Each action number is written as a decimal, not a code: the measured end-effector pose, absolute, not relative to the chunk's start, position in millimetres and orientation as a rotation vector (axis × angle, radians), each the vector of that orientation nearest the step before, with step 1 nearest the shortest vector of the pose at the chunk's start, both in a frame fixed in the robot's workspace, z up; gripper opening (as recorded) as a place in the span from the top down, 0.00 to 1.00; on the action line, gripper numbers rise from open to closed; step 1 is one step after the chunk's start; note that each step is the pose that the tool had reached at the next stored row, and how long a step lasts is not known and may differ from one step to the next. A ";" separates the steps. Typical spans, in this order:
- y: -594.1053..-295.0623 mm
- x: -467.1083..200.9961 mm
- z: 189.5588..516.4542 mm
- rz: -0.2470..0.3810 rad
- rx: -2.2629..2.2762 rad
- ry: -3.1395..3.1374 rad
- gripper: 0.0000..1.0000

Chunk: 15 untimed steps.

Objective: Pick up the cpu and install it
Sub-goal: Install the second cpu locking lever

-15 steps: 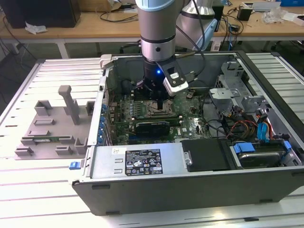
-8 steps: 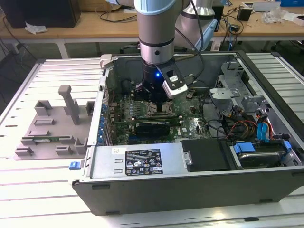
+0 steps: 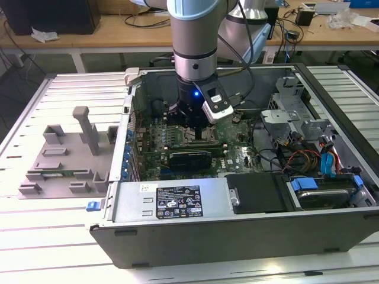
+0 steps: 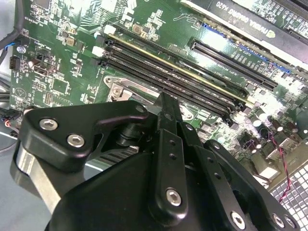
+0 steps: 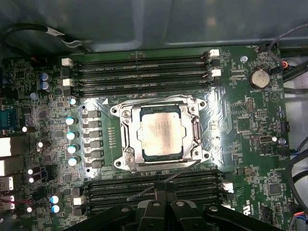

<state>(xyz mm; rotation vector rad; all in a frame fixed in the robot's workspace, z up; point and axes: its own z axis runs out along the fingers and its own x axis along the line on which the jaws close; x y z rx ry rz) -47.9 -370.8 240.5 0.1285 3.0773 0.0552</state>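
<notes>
- My gripper (image 3: 198,121) hangs low inside the open computer case (image 3: 177,204), right over the middle of the motherboard (image 3: 237,157) in the exterior view.
- The cpu (image 5: 161,131) lies flat inside the socket (image 5: 126,161) in the first wrist view, silver top up, metal frame around it on all sides.
- Nothing grips the cpu; my fingers (image 5: 163,204) sit just beside the socket, over the nearer memory slots (image 5: 159,185), and they hold nothing.
- Fingers look drawn together, narrow, tips close to each other in both wrist views; fingertips (image 4: 166,108) come to a point above the board.
- A second bank of memory slots (image 5: 144,72) runs along the far side of the socket.
- Round coin battery (image 5: 259,77) sits on the board, off to one side of the socket, well apart from it.
- In the second wrist view the long black slots (image 4: 173,72) run diagonally past my fingertips, with a dark expansion card (image 4: 250,19) beyond them.
- In the exterior view a grey fixture plate (image 3: 65,160) with upright blocks lies on the slatted table (image 3: 59,236) at the exterior view's left of the case.
- Drive cage (image 3: 296,112) and blue-tabbed cables (image 3: 331,160) fill the case's end at the exterior view's right.
</notes>
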 end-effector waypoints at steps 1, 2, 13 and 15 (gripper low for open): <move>-370.9 -47.8 240.3 0.055 0.128 3.077 0.89; -371.0 -47.9 239.9 0.055 0.128 3.077 0.89; -371.1 -49.9 231.2 0.056 0.128 3.076 0.89; -371.2 -56.1 228.5 0.059 0.128 3.069 0.89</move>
